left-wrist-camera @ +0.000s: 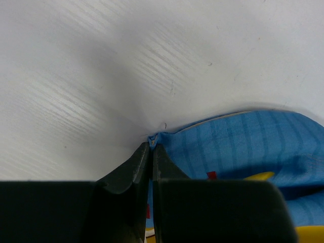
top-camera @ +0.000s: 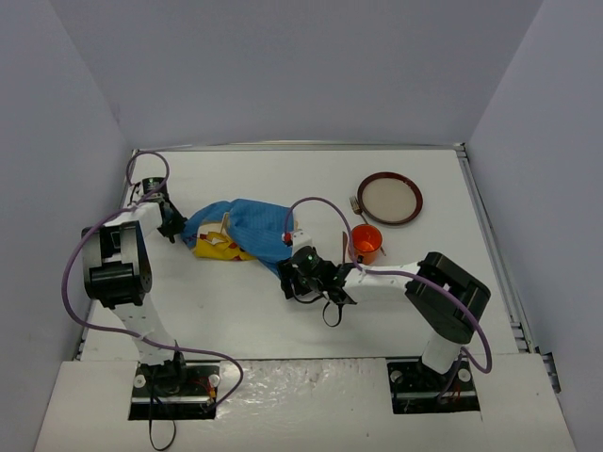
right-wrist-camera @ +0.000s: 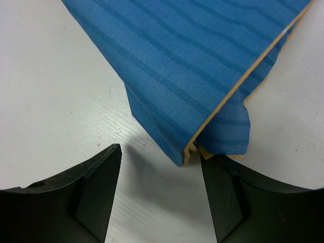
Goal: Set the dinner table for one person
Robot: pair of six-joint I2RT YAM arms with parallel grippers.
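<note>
Okay, left gripper [left-wrist-camera: 152,150]: jaws clenched on one corner of the blue placemat [left-wrist-camera: 243,147], with a bit of cloth poking out past the tips and the corner held low over the white top. Right gripper [right-wrist-camera: 161,156]: jaws spread wide, holding nothing. The mat's near corner, doubled over with its tan backing showing, sits between them. It's off-centre, right up against one finger, and I can't tell if it touches.

Outward, in the top view the mat is bunched and folded, not flat, with yellow print showing on its left part. It lies on the dinner table [top-camera: 264,174], the big white top under both arms and everything else. To the right of the mat are the plate [top-camera: 389,198], the fork [top-camera: 356,205] just beside the plate's left rim, and the orange cup [top-camera: 366,243] close to the right arm.

My read of the step: take the second corner, then spread the mat.
- Centre the right jaws on the corner first.
- Go low enough to pinch the whole doubled edge, not just the tan lip, or it will slip out.
- Keep the left grip firm and draw the two corners apart evenly so the fold opens flat.
- Risk: the cup sits close to the right arm, and a wide swing could knock it over.
</note>
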